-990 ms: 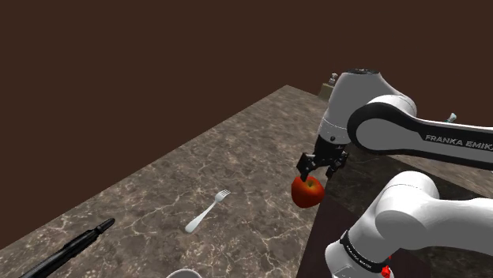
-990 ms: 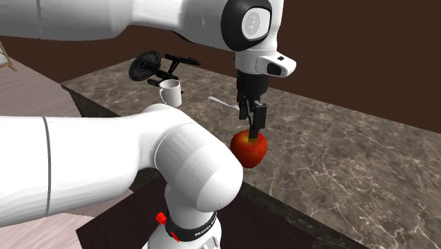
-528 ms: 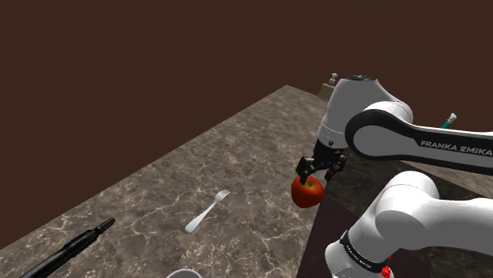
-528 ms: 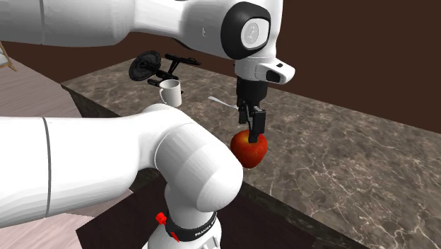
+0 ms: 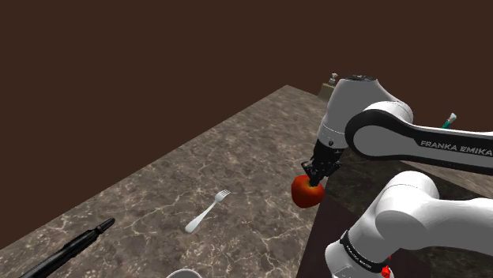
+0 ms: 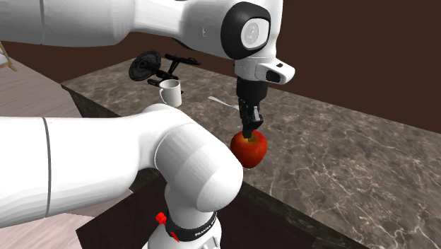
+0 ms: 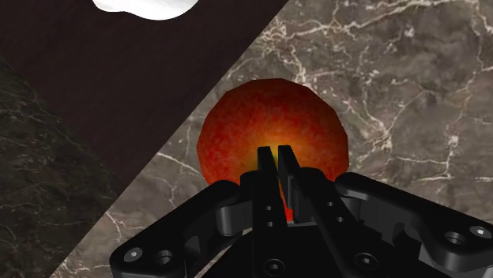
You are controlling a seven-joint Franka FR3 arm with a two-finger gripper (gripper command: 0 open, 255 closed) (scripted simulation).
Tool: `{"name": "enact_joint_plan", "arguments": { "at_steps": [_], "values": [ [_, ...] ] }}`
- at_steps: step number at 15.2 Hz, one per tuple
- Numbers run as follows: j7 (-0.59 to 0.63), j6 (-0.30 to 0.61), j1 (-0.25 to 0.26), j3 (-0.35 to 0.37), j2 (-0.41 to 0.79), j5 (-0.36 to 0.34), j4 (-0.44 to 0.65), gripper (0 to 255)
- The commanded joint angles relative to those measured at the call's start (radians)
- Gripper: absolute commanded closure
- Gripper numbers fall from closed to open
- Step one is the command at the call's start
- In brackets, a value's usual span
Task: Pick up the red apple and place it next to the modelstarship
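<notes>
One black gripper [image 5: 315, 174] is down on the red apple [image 5: 306, 192], just right of centre in the shoulder view. The fingers are pinched in to a bare slit. From the wrist view you see it plainly: the gripper [image 7: 276, 155] has its two tips almost touching, planted on the crown of the apple [image 7: 272, 126], which bulges out wide on both sides of them. Clenched, then, but whether a stem or anything else is caught in that slit I cannot tell.

Over to the second exterior view: the gripper [image 6: 249, 131] hangs straight down at the middle of the frame and its tips dip into the top of the apple [image 6: 249, 150]. The fruit sits right at the near edge of the brown marbled counter [image 6: 339, 155], beside the dark stand [image 6: 261, 219].

Far up in the upper left of that view, well apart from the apple, stands a dark model starship [image 6: 150, 66], with a white mug [image 6: 169, 92] just below it. Back in the shoulder view a silver fork [image 5: 207, 212] lies on the counter [image 5: 197, 166], left of the apple and low in the frame, and the white arm [image 5: 411, 142] arches in from the right.
</notes>
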Motion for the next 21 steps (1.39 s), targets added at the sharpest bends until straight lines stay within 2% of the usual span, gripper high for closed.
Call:
{"name": "enact_joint_plan", "arguments": {
  "at_steps": [1,4,21],
  "values": [
    [0.000,0.000,0.000,0.000,0.000,0.000,0.000,255],
    [0.000,0.000,0.000,0.000,0.000,0.000,0.000,255],
    [-0.009,-0.224,-0.021,-0.032,0.004,-0.034,0.229,255]
  ]
}}
